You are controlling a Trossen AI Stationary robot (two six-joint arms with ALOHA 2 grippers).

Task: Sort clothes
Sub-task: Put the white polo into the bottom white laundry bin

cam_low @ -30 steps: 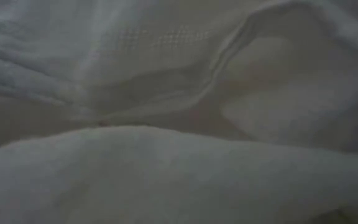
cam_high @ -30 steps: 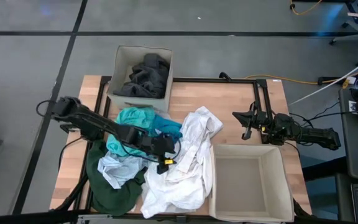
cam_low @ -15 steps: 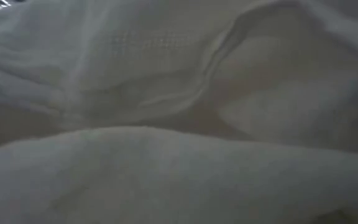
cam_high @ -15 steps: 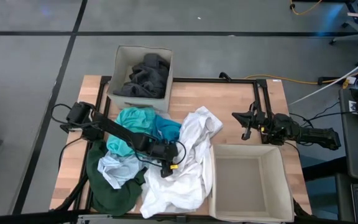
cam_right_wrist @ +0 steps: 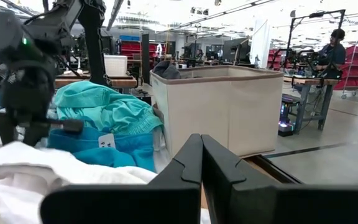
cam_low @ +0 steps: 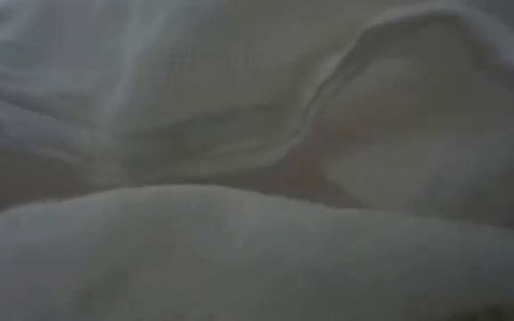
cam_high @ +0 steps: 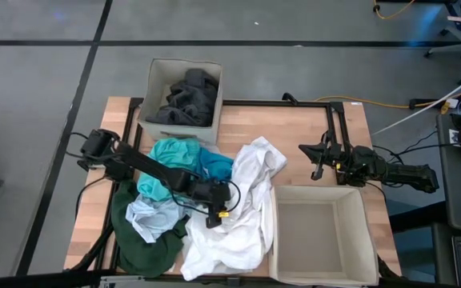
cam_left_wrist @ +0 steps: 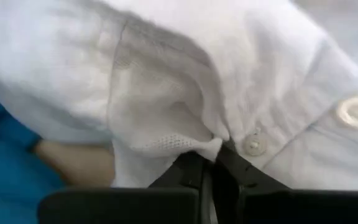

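Pinching a fold of crumpled white button-up cotton shirt (cam_high: 238,204) at mid-bench: left end effector (cam_high: 214,216), fingers pressed together on cloth | heaped just left: teal, bright blue, pale blue, dark green garments | idling beyond beige square fabric box (cam_high: 322,236): right end effector (cam_high: 318,157), fingers pressed together, holding nothing.

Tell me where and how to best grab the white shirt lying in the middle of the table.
Grip a raised fold near the button placket, coming straight down from above. The white shirt lies crumpled and spread flat, so its ridges are the only parts fingers can close around. The left gripper already pinches such a fold beside a button, which suggests it works. The right gripper waits off to the side.
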